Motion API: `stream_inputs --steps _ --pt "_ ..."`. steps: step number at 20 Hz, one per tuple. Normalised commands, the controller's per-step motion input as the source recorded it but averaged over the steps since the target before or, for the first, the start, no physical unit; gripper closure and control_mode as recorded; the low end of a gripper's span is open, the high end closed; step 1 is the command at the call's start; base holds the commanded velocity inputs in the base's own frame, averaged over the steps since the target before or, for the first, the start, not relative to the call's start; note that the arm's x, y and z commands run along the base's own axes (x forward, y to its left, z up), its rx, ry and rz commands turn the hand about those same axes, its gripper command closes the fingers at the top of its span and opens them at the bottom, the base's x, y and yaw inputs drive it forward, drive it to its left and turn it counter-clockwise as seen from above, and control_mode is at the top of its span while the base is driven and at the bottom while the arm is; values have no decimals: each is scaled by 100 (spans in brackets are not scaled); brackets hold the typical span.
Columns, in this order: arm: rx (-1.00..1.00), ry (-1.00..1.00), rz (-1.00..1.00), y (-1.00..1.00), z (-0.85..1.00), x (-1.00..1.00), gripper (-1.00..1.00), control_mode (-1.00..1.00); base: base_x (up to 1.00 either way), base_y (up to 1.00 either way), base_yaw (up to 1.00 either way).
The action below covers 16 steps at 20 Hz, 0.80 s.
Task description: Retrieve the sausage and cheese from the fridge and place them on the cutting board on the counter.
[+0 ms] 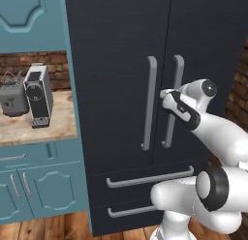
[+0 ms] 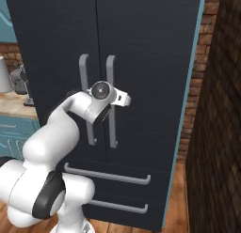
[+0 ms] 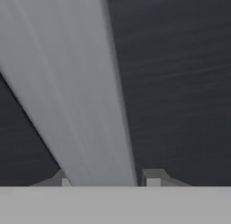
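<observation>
Fridge (image 1: 121,79) shut — gripper (image 3: 108,182) straddling rt handle (image 3: 81,105).

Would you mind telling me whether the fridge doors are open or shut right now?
Shut. Both doors of the fridge lie flush, only a thin seam between them, no shelves showing. The gripper straddles a grey bar handle.
</observation>
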Motion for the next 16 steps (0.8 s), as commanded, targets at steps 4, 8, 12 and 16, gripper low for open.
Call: stream_inputs --steps 4,8,12,16 --pt "0 1 0 -28 0 -43 100 -100 0 0 0" --pt "0 8 -1 -75 0 -86 100 -100 0 0 0" --pt "0 12 -3 -96 0 -96 100 -100 0 0 0" --pt "0 9 -4 -100 0 -99 100 -100 0 0 0"
